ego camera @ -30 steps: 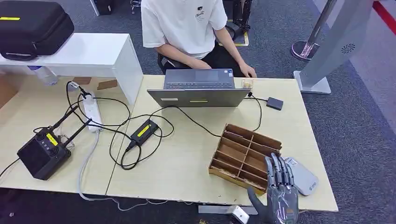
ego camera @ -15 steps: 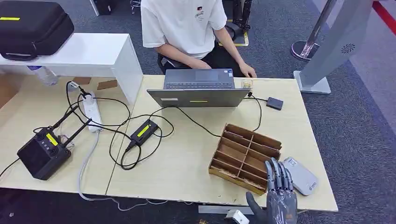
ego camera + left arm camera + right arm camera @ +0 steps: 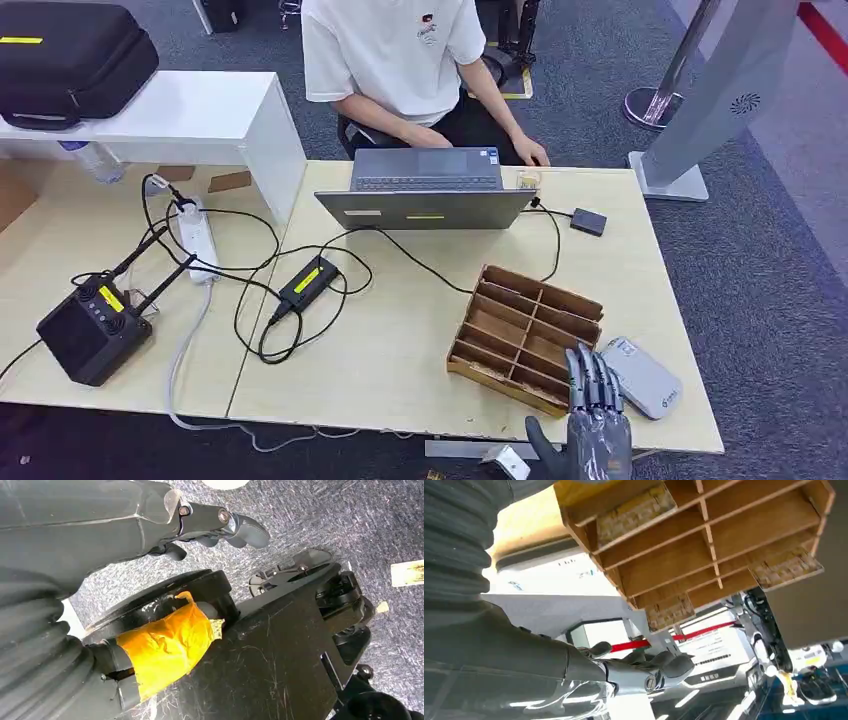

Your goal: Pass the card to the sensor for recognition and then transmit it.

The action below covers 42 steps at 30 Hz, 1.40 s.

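Since 1.0 s ago, the right hand (image 3: 597, 420) has been lowered slightly, and the grey card (image 3: 643, 376) beside it is still partly hidden by its fingers. Nothing is held by this hand: its fingers (image 3: 590, 378) are extended and slightly apart, pointing at the near corner of the wooden tray (image 3: 527, 335), and its thumb is spread to the side. In the right wrist view the same hand (image 3: 644, 667) is seen with nothing in it, close to the tray (image 3: 704, 545).

The card is lying flat on the table (image 3: 400, 340), just right of the tray and near the front right corner, touching neither the hand nor the tray as far as can be told.

The left hand (image 3: 220, 527) is shown above a grey carpet with its fingers extended and nothing held in them.

Across the table a laptop (image 3: 425, 190) is being used by a person (image 3: 400, 60) in a white shirt. A small dark box (image 3: 588, 221) is set to the right of the laptop and joined to it by a cable. Whether this is the sensor cannot be told. On the left, a power strip (image 3: 200, 240), a black adapter (image 3: 308, 281) and a black device with antennas (image 3: 92, 330) are linked by cables.
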Tool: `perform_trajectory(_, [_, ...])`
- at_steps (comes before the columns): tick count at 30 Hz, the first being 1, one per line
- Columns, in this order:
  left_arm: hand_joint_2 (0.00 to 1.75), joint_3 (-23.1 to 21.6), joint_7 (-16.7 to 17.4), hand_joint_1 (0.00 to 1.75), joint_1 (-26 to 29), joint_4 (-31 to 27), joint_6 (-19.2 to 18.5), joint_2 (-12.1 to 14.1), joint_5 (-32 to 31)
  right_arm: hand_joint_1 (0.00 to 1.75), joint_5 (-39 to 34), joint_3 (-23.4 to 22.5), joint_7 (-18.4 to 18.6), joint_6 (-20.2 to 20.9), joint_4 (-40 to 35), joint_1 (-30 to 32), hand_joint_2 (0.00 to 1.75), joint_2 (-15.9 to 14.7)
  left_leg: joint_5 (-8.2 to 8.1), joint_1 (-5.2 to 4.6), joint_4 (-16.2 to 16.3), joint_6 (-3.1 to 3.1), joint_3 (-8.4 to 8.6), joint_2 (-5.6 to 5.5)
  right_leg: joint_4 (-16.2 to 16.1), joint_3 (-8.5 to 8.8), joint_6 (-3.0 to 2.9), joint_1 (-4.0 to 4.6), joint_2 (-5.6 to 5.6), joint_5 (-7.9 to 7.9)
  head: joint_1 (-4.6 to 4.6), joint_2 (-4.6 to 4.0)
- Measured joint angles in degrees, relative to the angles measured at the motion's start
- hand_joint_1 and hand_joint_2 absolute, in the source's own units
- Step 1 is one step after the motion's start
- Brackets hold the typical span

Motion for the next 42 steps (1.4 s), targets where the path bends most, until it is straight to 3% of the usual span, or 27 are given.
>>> perform_trajectory(17, [1.75,0.0,0.0,0.0,0.0,0.0,0.0,0.0,0.17,0.0,1.2,-2.36,1.25,-0.02,5.2,-0.65,1.75,0.0,0.0,0.0,0.0,0.0,0.0,0.0,0.0,0.0,0.0,0.0,0.0,0.0,0.0,0.0])
perform_trajectory(27, [1.75,0.0,0.0,0.0,0.0,0.0,-0.02,0.0,0.0,0.0,1.03,-3.56,0.15,-0.02,6.9,-1.44,1.75,0.0,0.0,0.0,0.0,0.0,0.0,0.0,0.0,0.0,0.0,0.0,0.0,0.0,0.0,0.0])
perform_trajectory(28, [1.75,0.0,0.0,0.0,0.0,0.0,-0.02,0.0,0.0,0.72,1.03,-3.65,0.07,-0.02,7.01,-1.51,1.75,0.02,0.0,0.0,0.0,0.0,0.0,0.01,0.0,0.0,0.0,0.0,0.0,0.0,0.0,0.0])
perform_trajectory(29, [1.75,0.0,0.0,0.0,0.0,0.0,-0.02,0.0,0.0,1.75,1.03,-3.71,0.04,-0.02,7.12,-1.57,1.75,0.02,0.0,0.0,0.0,0.0,0.0,0.0,0.0,0.0,0.0,0.0,0.0,0.0,0.02,0.0])
perform_trajectory(33, [1.75,0.0,0.0,0.0,0.0,0.0,-0.02,0.0,0.0,1.75,0.57,-4.06,-0.33,-0.02,7.56,-1.84,1.75,0.09,0.0,0.0,0.0,0.0,0.0,0.0,0.0,0.0,0.0,0.0,0.0,0.0,0.0,0.0])
perform_trajectory(42, [1.75,0.0,-0.44,0.0,0.0,0.0,-0.11,0.0,0.11,1.75,-4.38,-6.08,-4.86,-0.17,9.44,-3.39,1.75,-0.02,0.0,0.0,0.0,0.0,0.02,-0.01,-0.01,0.04,0.0,0.0,0.0,0.0,0.0,0.0])
